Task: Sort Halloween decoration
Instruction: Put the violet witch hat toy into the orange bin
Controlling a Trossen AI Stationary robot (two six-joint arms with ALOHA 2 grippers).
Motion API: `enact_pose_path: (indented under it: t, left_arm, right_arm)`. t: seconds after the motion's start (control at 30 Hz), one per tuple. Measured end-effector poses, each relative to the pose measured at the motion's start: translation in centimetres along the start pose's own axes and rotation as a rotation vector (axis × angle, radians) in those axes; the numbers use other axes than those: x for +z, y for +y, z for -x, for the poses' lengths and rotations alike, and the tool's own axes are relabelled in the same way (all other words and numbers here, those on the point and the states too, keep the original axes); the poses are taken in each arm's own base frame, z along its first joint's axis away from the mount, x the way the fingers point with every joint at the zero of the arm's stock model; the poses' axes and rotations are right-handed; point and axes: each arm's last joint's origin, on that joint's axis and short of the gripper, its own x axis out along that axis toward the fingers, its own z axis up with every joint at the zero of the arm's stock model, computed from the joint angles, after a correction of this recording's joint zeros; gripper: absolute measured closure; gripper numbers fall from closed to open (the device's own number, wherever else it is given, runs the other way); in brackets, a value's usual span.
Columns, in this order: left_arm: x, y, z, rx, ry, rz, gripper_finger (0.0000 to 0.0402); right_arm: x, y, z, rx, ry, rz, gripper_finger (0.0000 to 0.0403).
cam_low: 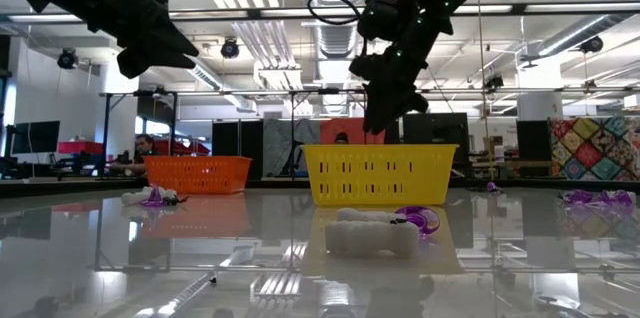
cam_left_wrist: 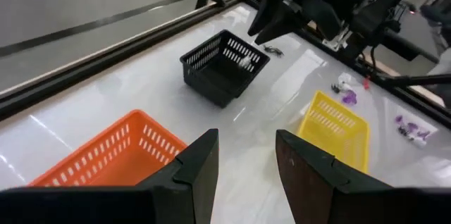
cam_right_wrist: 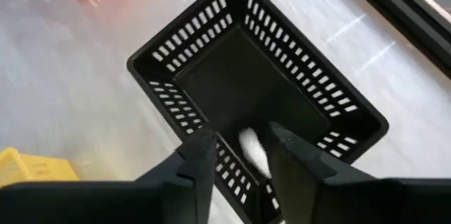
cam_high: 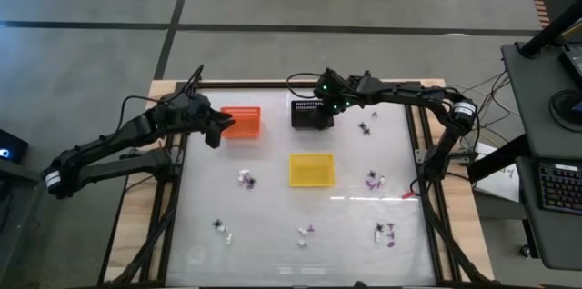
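My right gripper (cam_high: pixel 321 100) hangs open over the black basket (cam_high: pixel 312 114) at the table's far side. In the right wrist view its fingers (cam_right_wrist: pixel 201 160) frame a small white decoration piece (cam_right_wrist: pixel 251 146) that lies inside the black basket (cam_right_wrist: pixel 254 90), close to one wall; the same piece shows in the left wrist view (cam_left_wrist: pixel 245 60). My left gripper (cam_high: pixel 215 133) is open and empty, raised just left of the orange basket (cam_high: pixel 242 121). Tiny black, purple and white pieces lie in clusters on the table (cam_high: pixel 245 180) (cam_high: pixel 374 180) (cam_high: pixel 386 233).
The yellow basket (cam_high: pixel 311 169) stands in the table's middle, with free table between it and the two far baskets. More pieces (cam_high: pixel 365 128) lie near the near edge (cam_high: pixel 306 232) (cam_high: pixel 221 228) and right of the black basket. A white piece (cam_low: pixel 375 235) lies nearest the low camera.
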Motion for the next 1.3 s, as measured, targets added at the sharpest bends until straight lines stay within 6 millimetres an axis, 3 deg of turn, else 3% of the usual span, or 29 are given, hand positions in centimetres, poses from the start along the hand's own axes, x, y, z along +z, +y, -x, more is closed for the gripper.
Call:
enact_pose_path:
  t: [0.3,0.73,1.3]
  left_arm:
    - [-0.4,-0.6,-0.2,-0.215,0.102,0.036,0.0277]
    - [-2.6,-1.7,-2.4,-0.255,0.364,0.035,0.0277]
    - [-7.2,-4.9,-5.1,-0.280,0.728,-0.107,0.0277]
  right_arm:
    - [1.1,0.3,2.1,-0.013,0.043,-0.003,0.0255]
    - [3.0,1.0,5.3,-0.011,0.030,-0.046,0.0256]
    - [2.1,0.8,5.6,-0.037,0.125,-0.075,0.0252]
